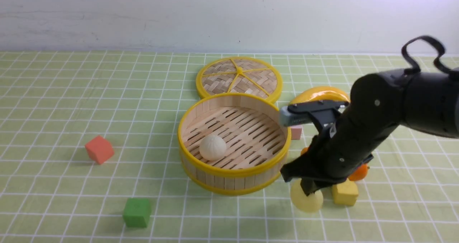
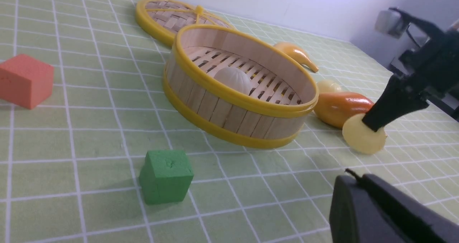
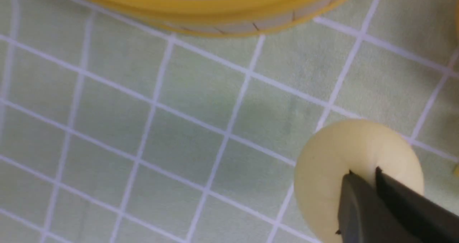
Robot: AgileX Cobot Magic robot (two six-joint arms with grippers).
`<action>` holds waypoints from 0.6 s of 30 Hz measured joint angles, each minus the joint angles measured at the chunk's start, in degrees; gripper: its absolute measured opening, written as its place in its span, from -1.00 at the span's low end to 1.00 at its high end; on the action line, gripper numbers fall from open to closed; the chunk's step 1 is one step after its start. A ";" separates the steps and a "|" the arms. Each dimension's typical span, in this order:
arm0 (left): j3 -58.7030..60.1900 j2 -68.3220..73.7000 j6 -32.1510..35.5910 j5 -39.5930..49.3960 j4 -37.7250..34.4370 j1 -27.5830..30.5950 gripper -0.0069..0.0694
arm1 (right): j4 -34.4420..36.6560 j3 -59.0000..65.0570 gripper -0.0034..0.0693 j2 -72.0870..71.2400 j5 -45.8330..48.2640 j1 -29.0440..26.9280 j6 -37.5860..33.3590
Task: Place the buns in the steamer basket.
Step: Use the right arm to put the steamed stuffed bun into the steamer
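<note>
Yellow bun (image 1: 306,196) near yellow cube (image 1: 345,192); mango (image 1: 321,95) behind.

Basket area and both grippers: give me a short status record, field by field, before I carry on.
Basket: upright, uncovered
In basket: off-white bun
Outside basket: pale yellow bun, lifted off the table
Third bun: not certain; a pale thing shows beyond the basket
Right gripper: shut, holding the pale yellow bun
Left gripper: shut, nothing held
Lid: behind basket
</note>
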 joint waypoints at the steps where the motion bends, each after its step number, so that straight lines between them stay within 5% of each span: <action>1: 0.00 0.00 0.00 0.00 0.00 0.00 -0.79 | 0.38 -1.35 -0.89 -0.85 0.12 0.37 -0.46; 18: 0.00 0.00 0.00 0.00 0.00 0.00 -0.74 | -2.73 -25.29 -0.75 20.94 0.68 1.39 -0.50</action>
